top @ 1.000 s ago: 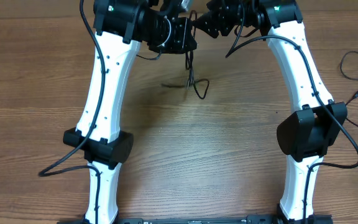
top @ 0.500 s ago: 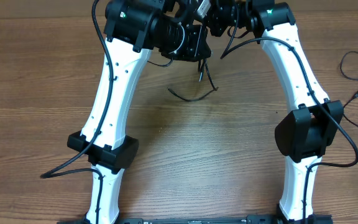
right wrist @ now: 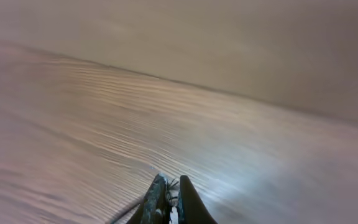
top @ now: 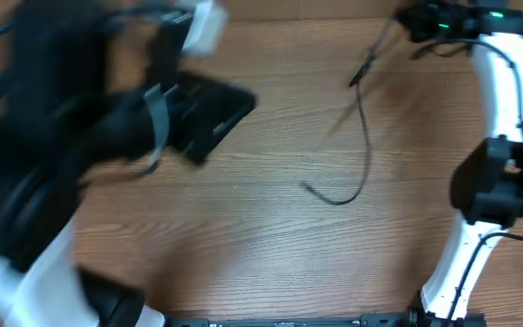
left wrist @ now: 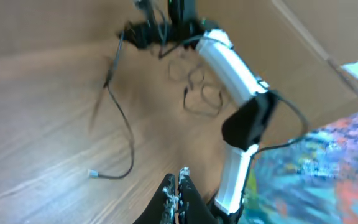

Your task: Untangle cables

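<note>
Dangling from your clamped right claw (right wrist: pixel 171 182), the cable (top: pixel 368 150) trails down to the worktop (top: pixel 271 250); your closed left claw (left wrist: pixel 177 177) sits well apart.

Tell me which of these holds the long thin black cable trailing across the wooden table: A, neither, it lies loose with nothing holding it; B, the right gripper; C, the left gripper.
B: the top end of the thin black cable rises to the shut right gripper, while the left gripper is shut on nothing, well away from it.
</note>
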You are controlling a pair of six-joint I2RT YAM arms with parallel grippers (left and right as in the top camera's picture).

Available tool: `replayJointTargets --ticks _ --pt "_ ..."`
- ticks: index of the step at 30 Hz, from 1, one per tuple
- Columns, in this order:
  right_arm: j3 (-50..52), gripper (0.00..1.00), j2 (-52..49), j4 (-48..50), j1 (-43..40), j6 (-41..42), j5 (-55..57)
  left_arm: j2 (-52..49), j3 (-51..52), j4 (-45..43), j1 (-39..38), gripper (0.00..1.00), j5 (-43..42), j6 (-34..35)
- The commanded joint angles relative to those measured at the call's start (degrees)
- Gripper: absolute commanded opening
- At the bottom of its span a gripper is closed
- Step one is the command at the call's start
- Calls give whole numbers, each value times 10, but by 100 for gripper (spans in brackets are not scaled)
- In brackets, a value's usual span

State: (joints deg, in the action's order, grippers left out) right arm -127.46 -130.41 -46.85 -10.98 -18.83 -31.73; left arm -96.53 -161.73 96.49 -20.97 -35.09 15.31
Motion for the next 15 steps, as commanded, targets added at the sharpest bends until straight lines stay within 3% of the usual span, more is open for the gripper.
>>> replayJointTargets --ticks 1,8,13,15 --pt "-1 4 4 -12 -17 8 -10 -8 35 3 4 4 43 19" --pt "-2 4 6 -45 4 14 -75 -63 95 -19 -1 4 235 -1" --pt "-22 4 26 -49 42 52 -56 -135 97 -96 -2 5 262 -41" --pt "-37 4 39 -50 51 87 -35 -166 97 -124 -2 10 267 -42"
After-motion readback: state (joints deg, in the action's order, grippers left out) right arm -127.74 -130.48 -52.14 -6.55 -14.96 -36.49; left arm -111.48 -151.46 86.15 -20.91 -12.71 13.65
